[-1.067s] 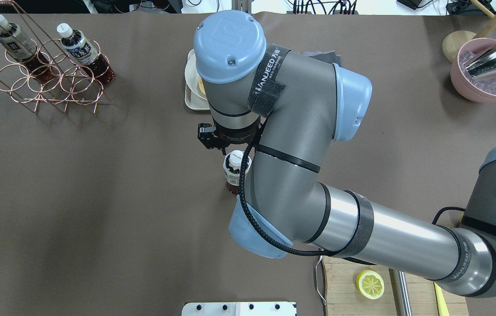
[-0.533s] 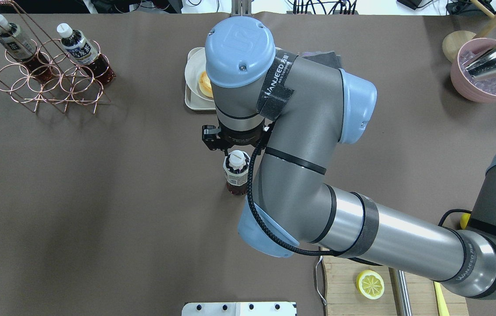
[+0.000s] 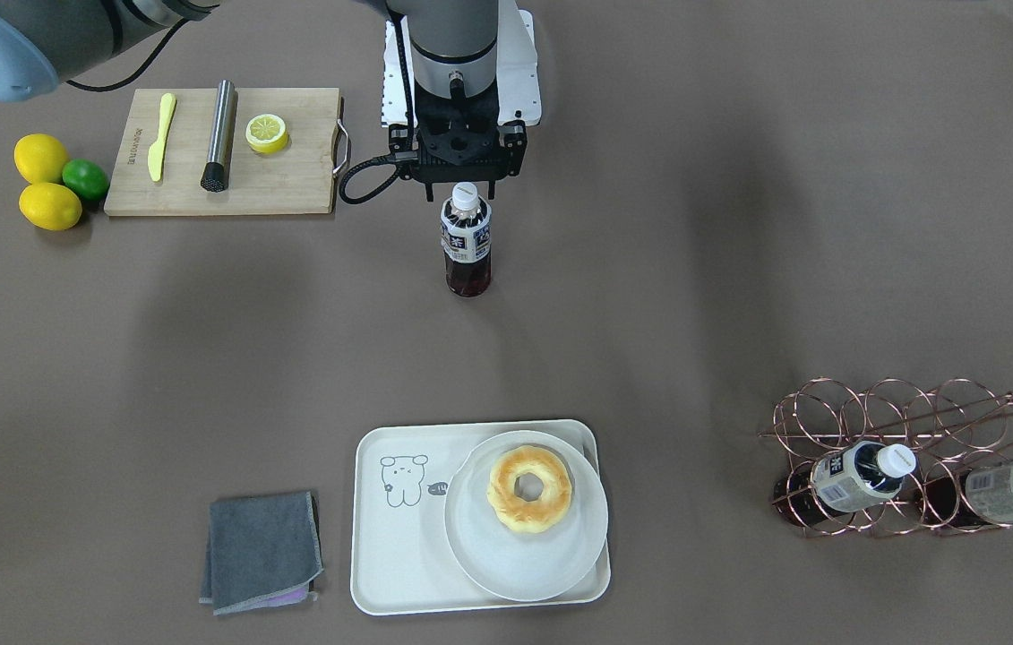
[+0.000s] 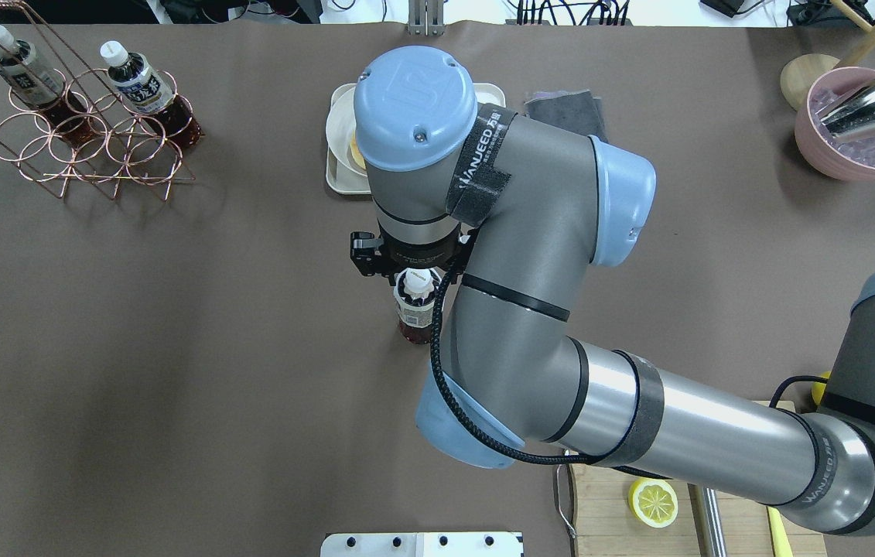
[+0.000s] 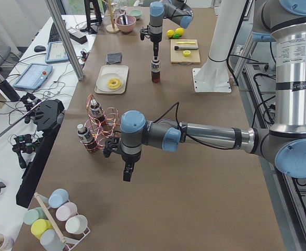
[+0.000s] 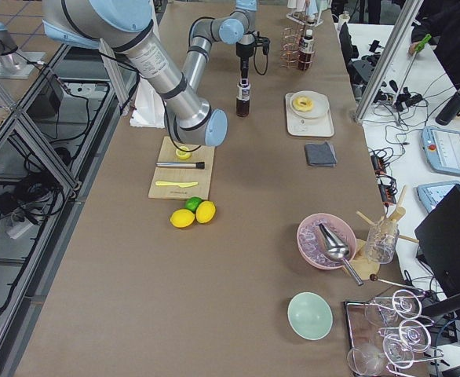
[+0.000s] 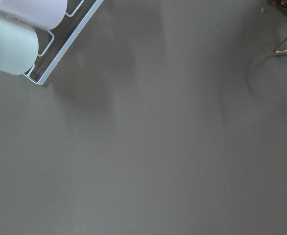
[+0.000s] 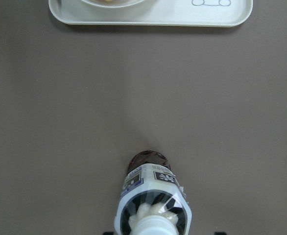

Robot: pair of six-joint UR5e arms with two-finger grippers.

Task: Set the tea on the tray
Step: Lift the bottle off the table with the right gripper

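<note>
The tea (image 3: 467,244), a clear bottle of dark drink with a white cap and a navy-and-white label, stands upright on the brown table mid-way between the robot and the tray. It also shows in the right wrist view (image 8: 153,196). My right gripper (image 3: 465,189) hangs straight over its cap, fingers spread to either side, open. The cream tray (image 3: 381,555) with the bear drawing lies farther out from the robot and shows in the right wrist view (image 8: 148,18). My left gripper (image 5: 127,172) hovers over bare table far to the left; I cannot tell if it is open.
A round plate (image 3: 506,560) with a doughnut (image 3: 529,489) fills the tray's right part. A grey cloth (image 3: 262,551) lies beside the tray. A copper wire rack (image 3: 891,421) holds two beige-labelled bottles. A cutting board (image 3: 291,188) with a lemon half, loose lemons (image 3: 49,204) and a pink ice bowl (image 4: 812,139) stand nearby.
My right gripper has barely moved and still sits over the tea's cap. The bottle has stayed standing in the same spot.
</note>
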